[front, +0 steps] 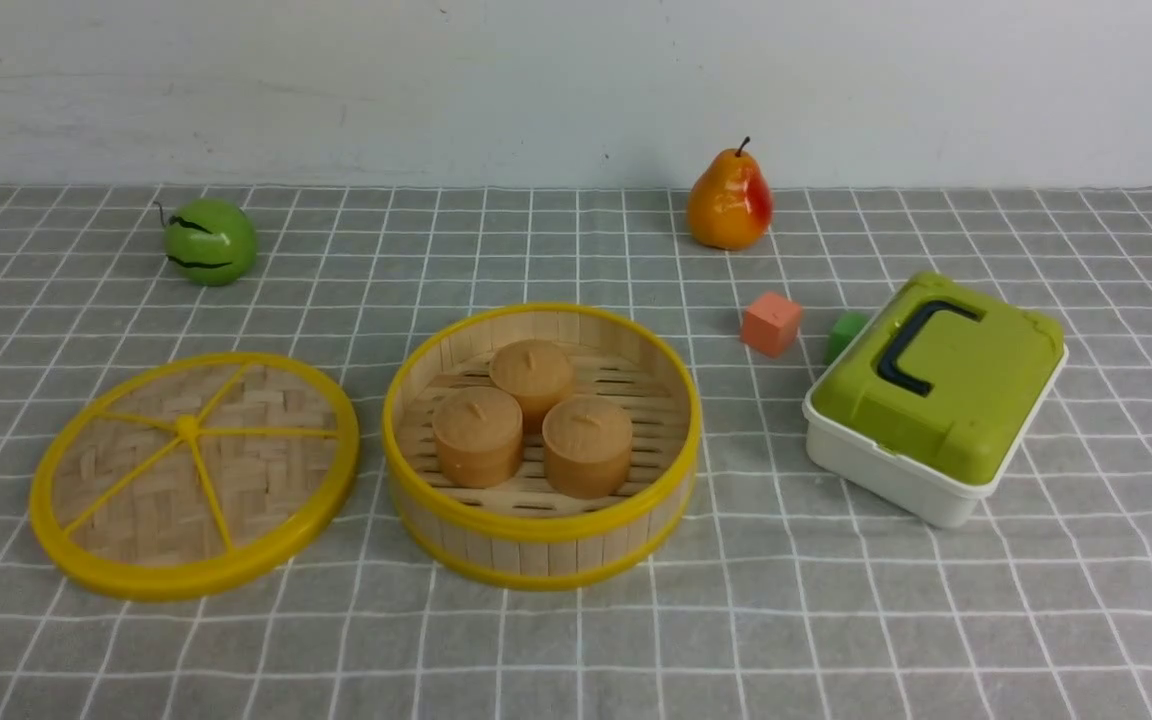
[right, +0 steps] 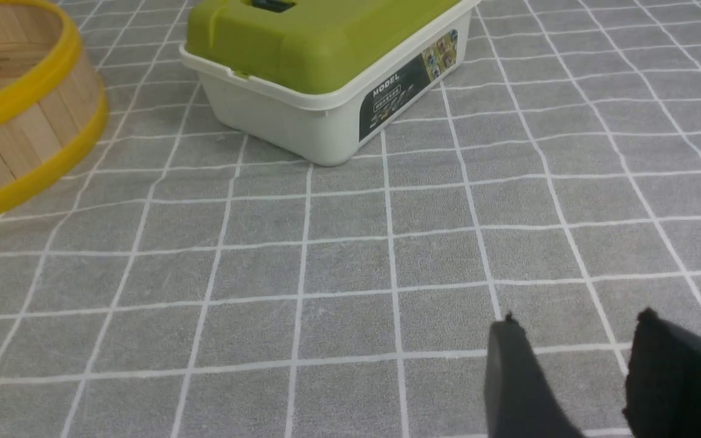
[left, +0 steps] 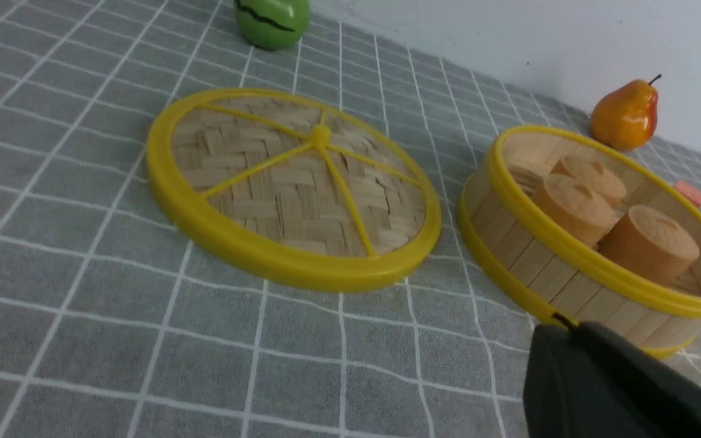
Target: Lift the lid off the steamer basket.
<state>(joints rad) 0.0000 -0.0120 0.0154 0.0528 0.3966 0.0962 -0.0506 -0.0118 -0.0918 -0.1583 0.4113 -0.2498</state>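
The lid (front: 256, 470), a woven bamboo disc with a yellow rim and spokes, lies flat on the cloth just left of the steamer basket (front: 536, 552); it also shows in the left wrist view (left: 289, 182). The basket is uncovered and holds three tan buns (front: 534, 372). It also shows in the left wrist view (left: 527, 243) and the right wrist view (right: 22, 140). My left gripper (left: 569, 325) is shut and empty, well away from the basket. My right gripper (right: 578, 325) is open and empty over bare cloth. Neither gripper shows in the front view.
A white box with a green lid and dark handle (front: 936, 390) stands right of the basket. An orange cube (front: 770, 323) and a green cube (front: 844, 333) lie behind it. A pear (front: 729, 205) and a green round fruit (front: 210, 240) stand near the back wall.
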